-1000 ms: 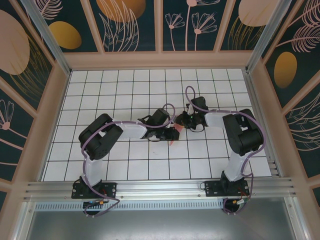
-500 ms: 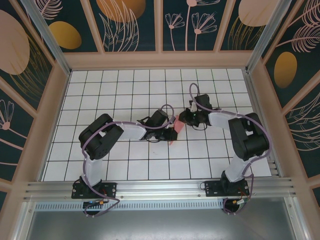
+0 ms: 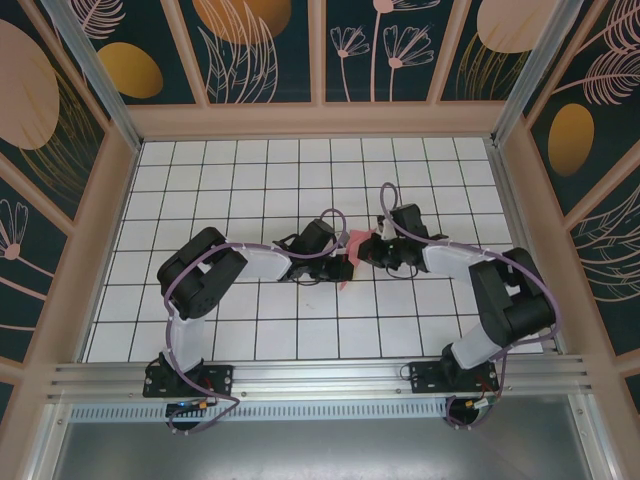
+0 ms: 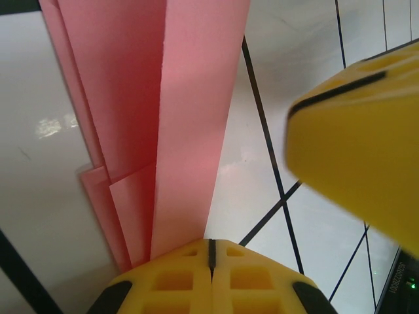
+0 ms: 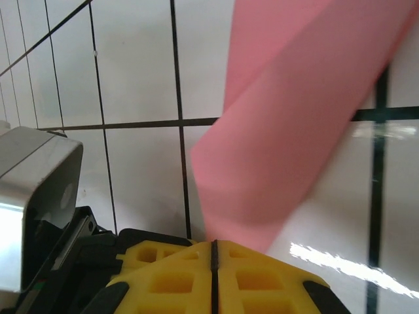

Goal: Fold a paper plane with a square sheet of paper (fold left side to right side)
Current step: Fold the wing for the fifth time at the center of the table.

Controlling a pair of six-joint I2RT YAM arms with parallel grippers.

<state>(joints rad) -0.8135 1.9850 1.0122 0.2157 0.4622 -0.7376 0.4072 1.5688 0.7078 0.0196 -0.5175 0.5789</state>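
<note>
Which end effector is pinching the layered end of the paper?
The left end effector: several creased layers of the paper fan out from it, whereas the right end effector grips a smooth curved flap.

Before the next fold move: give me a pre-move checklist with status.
1. Left gripper jaws shut on the pink paper: ok.
2. Right gripper jaws shut on the same paper: ok.
3. Gap between the two grippers: cannot tell. They sit very close in the top view, and a yellow finger looms in the left wrist view.
4. Paper layers aligned: cannot tell. The edges look stepped beside the left grip, which may be intended.
5. Paper lifted off the table: cannot tell.
</note>
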